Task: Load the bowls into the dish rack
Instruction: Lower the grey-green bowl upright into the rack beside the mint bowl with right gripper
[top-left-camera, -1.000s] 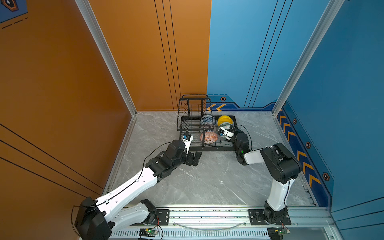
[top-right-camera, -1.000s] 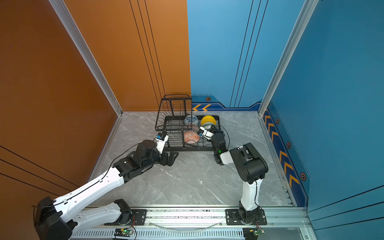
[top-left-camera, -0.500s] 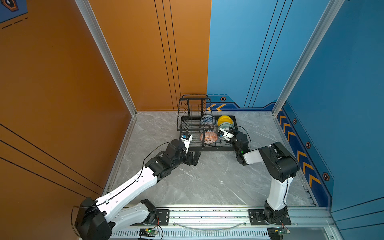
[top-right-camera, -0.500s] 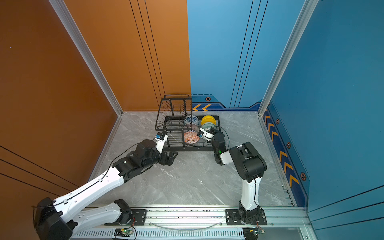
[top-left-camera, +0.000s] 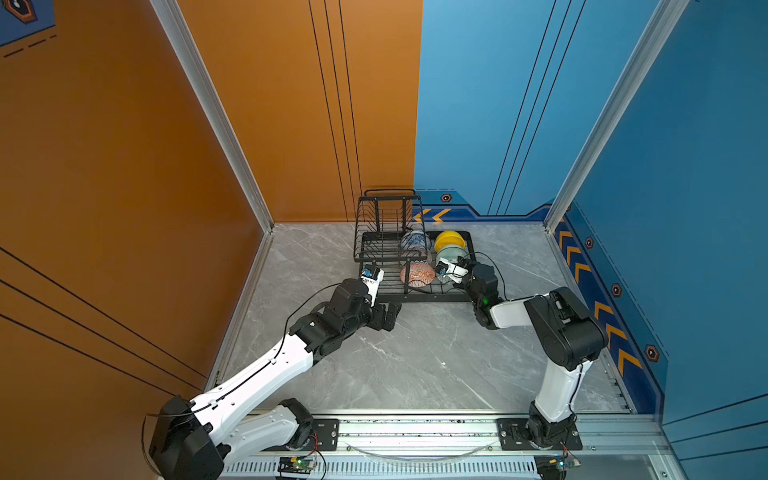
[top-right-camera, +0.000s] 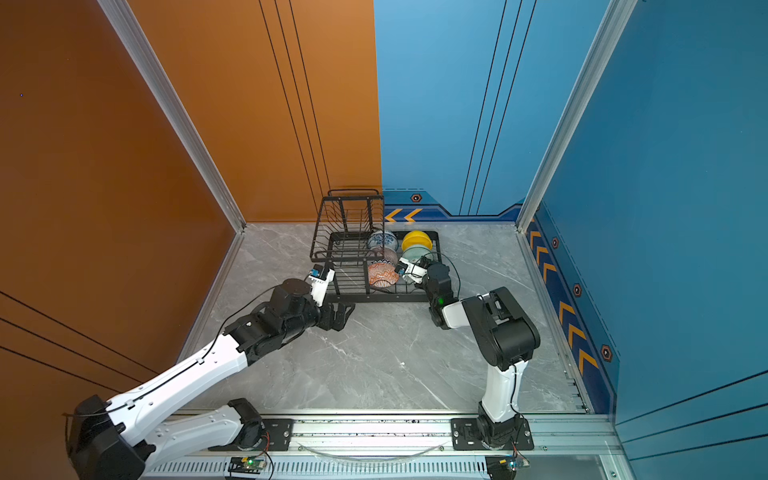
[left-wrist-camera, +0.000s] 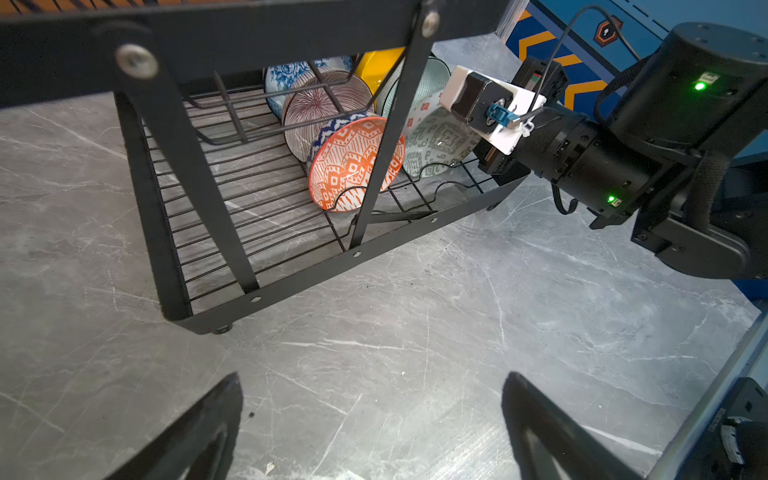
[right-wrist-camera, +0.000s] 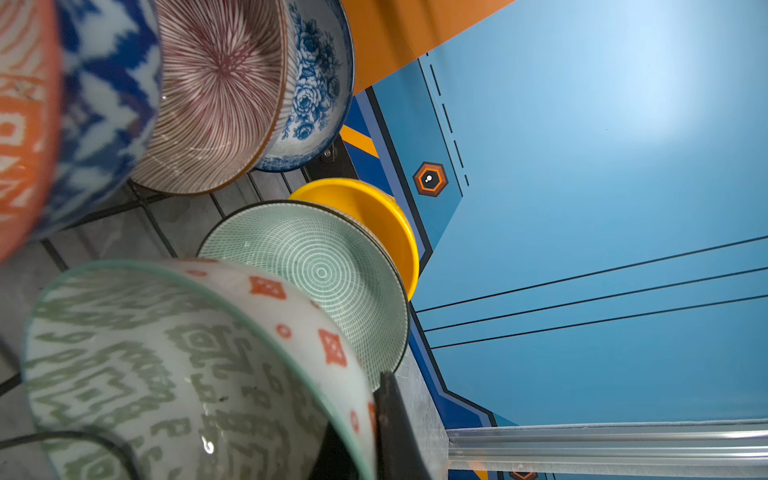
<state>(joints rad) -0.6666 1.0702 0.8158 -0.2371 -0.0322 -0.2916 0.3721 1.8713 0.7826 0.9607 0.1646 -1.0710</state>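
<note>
I log: rack (top-left-camera: 424, 297) at the table's (top-left-camera: 415, 365) far centre. Upper basket (top-left-camera: 388, 195) on its left. Six bowls (top-left-camera: 417, 274) in its right half, two rows of three, near to far.

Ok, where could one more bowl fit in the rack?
Free: in the dish rack, the wire floor under the raised basket, beside the orange-white bowl; also the table before the rack. Crowded: the right side, six bowls, right gripper holding the green-white bowl.

Dish rack (top-right-camera: 349, 283) loaded with bowls (top-right-camera: 381, 275), mid-frame
Left gripper (top-right-camera: 343, 316), jaws spread, hangs over the grey floor (top-right-camera: 395, 357) just below the rack's front left corner.
</note>
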